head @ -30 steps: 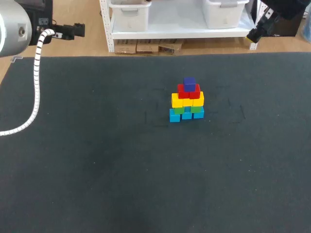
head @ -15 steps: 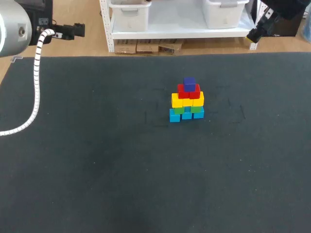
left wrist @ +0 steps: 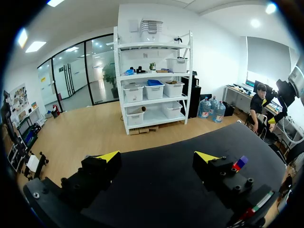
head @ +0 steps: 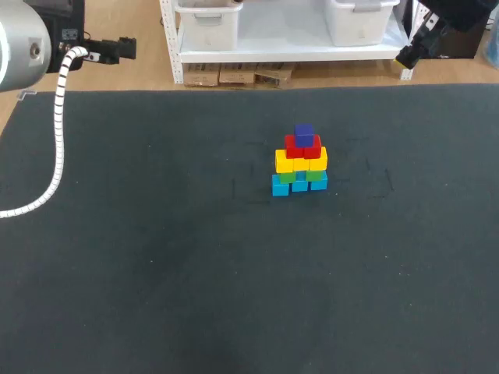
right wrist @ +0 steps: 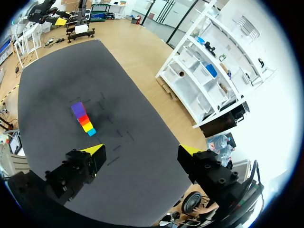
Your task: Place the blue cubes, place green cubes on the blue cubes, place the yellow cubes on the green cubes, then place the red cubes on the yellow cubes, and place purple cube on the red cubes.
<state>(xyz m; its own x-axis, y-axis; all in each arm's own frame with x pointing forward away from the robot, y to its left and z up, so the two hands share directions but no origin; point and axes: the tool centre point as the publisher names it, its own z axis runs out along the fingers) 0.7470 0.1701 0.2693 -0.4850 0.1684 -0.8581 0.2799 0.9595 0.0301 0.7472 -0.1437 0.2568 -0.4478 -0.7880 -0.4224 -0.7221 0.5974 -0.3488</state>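
A small pyramid of cubes (head: 300, 160) stands on the dark table (head: 156, 257), a little right of the middle. Its bottom row is blue (head: 281, 186), with green (head: 315, 175), yellow (head: 284, 163) and red (head: 293, 146) layers above. A single purple cube (head: 304, 133) is on top. Both grippers hang far from it and hold nothing. My left gripper (left wrist: 157, 156) is open above the table's far left corner, with the pyramid (left wrist: 240, 164) off beside one finger. My right gripper (right wrist: 141, 150) is open high over the far right corner, looking down on the stack (right wrist: 83, 118).
A white ribbed cable (head: 58, 132) droops from my left arm (head: 23, 43) over the table's left part. One yellow fingertip (head: 406, 56) of my right arm shows at the far right edge. Faint marks surround the pyramid on the mat.
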